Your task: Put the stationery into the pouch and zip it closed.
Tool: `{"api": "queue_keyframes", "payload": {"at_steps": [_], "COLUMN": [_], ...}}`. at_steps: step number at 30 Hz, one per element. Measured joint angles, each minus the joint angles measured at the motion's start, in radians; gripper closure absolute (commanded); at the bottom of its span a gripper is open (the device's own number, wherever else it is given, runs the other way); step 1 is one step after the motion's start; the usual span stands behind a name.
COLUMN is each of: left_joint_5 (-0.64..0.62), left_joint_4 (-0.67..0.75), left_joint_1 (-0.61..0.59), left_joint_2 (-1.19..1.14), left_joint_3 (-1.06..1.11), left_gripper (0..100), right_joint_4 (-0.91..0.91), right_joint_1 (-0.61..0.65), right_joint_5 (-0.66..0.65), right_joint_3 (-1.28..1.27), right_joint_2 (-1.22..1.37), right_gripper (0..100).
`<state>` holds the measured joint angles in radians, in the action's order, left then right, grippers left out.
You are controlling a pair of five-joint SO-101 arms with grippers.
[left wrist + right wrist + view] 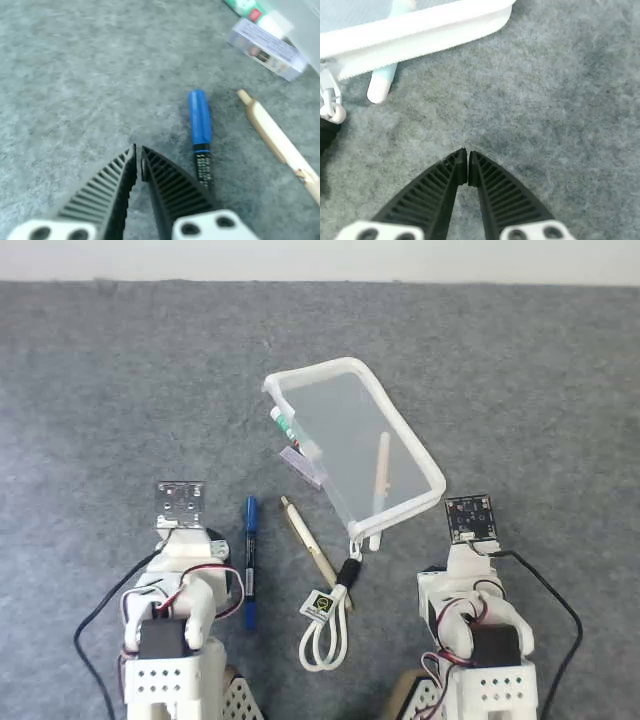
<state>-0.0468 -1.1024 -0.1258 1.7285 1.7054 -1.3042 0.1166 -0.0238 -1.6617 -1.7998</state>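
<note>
L jaws nr blue pen (200,117), R jaws nr pouch (420,30).

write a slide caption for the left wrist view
Shut black ribbed jaws hover over grey carpet beside a blue-capped black marker and a cream plastic ballpoint pen.

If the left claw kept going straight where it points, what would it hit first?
Probably only the grey mat: ahead of the left gripper looks free, the blue pen lying beside that line.
</note>
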Motion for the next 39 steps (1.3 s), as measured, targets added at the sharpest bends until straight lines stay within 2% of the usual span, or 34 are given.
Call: {"api": "queue_keyframes", "payload": {"at_steps": [3, 9, 14, 18, 20, 26, 31, 39], "left_joint_5": [0.002, 0.002, 0.095, 0.175, 0.186, 0.229, 0.233, 0.233], "left_joint_4": [-0.009, -0.089, -0.089, -0.089, -0.089, -0.11, -0.121, -0.121], "left_joint_1": [0.04, 0.046, -0.002, 0.015, 0.008, -0.066, -0.083, -0.086], "left_joint_2": [0.0, 0.002, 0.051, 0.072, 0.072, 0.072, 0.072, 0.072], "left_joint_3": [0.0, 0.0, -0.026, -0.032, -0.032, -0.069, -0.069, -0.069], "left_gripper": [98, 99, 99, 99, 99, 99, 99, 99], "right_joint_4": [0.0, 0.0, 0.0, 0.0, 0.0, 0.072, 0.095, -0.032], "right_joint_1": [0.0, 0.0, -0.009, -0.008, -0.009, -0.021, -0.002, 0.143], "right_joint_5": [0.0, 0.0, 0.0, 0.0, -0.041, -0.308, -0.327, -0.358], "right_joint_3": [0.0, 0.0, 0.006, 0.023, 0.043, 0.087, 0.189, 0.468], "right_joint_2": [0.0, 0.0, 0.0, -0.002, -0.002, -0.002, -0.002, -0.014], "right_gripper": [99.1, 99.0, 99.0, 98.9, 98.9, 98.9, 98.8, 98.8]}}
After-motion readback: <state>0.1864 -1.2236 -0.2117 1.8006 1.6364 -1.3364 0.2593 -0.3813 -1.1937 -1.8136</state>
